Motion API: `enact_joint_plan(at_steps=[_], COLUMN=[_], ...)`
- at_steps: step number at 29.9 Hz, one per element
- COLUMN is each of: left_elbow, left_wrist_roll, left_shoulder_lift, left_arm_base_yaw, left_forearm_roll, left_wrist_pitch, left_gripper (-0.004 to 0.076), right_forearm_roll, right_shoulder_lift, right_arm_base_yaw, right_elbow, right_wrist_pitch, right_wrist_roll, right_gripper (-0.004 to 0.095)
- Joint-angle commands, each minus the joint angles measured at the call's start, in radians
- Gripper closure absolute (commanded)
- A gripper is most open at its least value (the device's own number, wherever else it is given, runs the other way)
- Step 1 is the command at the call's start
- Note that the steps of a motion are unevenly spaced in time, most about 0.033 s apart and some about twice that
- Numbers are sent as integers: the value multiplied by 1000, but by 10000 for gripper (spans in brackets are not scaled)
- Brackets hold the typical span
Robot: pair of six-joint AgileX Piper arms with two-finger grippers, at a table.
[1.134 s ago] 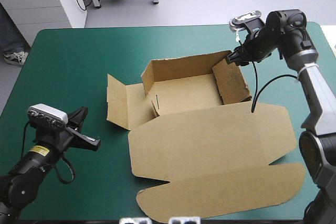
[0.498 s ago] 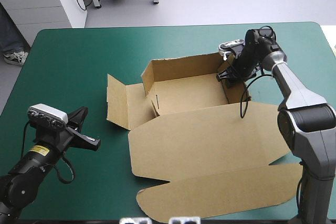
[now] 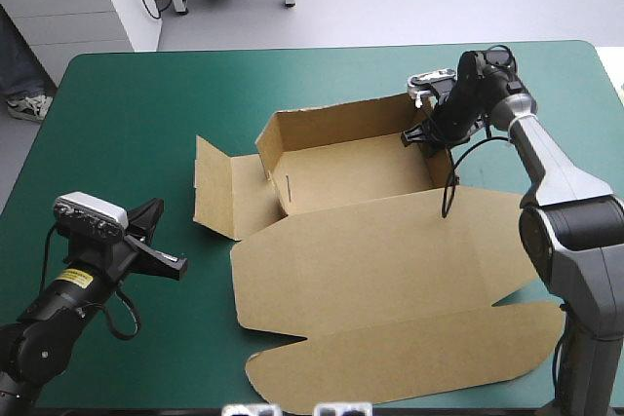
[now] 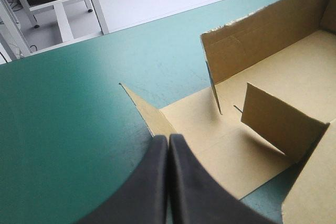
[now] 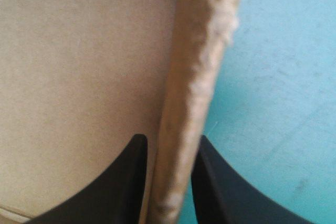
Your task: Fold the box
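Note:
The brown box (image 3: 351, 177) lies mid-table as an open tray, back wall raised, and its big lid (image 3: 390, 270) lies flat toward the front edge. A side flap (image 3: 219, 190) lies open on the left. My right gripper (image 3: 421, 135) is at the tray's right wall, and in its wrist view the black fingers (image 5: 134, 182) stand on either side of the wall's edge (image 5: 199, 66): right gripper (image 5: 169, 142) shut on it. My left gripper (image 3: 175, 265) rests shut near the front left, clear of the box. In the left wrist view the left gripper (image 4: 169, 140) points toward the flap (image 4: 210, 129).
Bare teal-green cover (image 3: 127, 124) stretches along the left and far sides of the table. The lid's outer flap (image 3: 409, 362) reaches close to the front edge.
My right gripper moved down onto the box's right wall, which now stands straighter. The whole box slid slightly left. The left arm has not moved.

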Motion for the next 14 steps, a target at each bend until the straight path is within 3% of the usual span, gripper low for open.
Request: enact_joint_plan(at_steps=[1,4,14], left_elbow=[-27,-27,-27], left_wrist_roll=[-5,-5,-5], left_shoulder_lift=[22,49,132], left_arm_base_yaw=[0,0,0], left_forearm_roll=[-5,-5,-4], left_wrist_pitch=[-71,-78,-178], left_gripper=[732,732,732], right_forearm_roll=[-69,-140,-136], right_shoulder_lift=[-147,-227,-485], right_arm_base_yaw=[-6,-11,-74], right_elbow=[-28,-28,-28], right_wrist_pitch=[15,15,15], right_wrist_roll=[12,30,35], right_gripper=[926,926,927])
